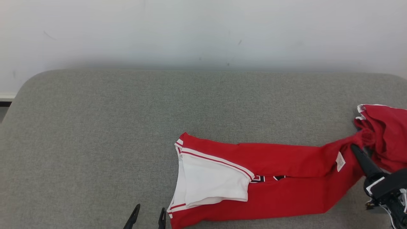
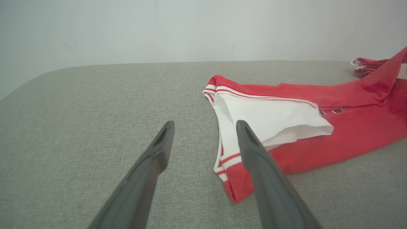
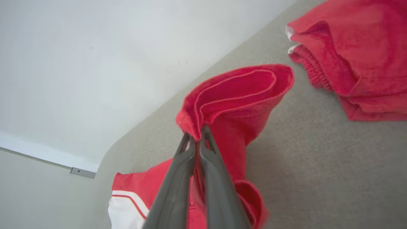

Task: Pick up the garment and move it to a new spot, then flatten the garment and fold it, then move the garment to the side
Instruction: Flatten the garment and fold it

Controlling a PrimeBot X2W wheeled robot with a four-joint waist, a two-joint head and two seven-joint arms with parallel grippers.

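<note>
Garment [image 1: 279, 187] lies stretched but rumpled across the grey woven cushion [image 1: 111, 127], right of centre. I judge folding is in hand; the fold and the side move are not yet done. My right gripper [image 3: 195, 135] pinches a soft red knit fold. My left gripper [image 2: 205, 124] is spread, empty, beside the white-striped hem.

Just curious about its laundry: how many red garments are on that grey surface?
2. One red-and-white garment lies across the near middle, its right end pinched in the right gripper. A second, bunched red garment sits at the far right edge; more could lie out of frame.
</note>
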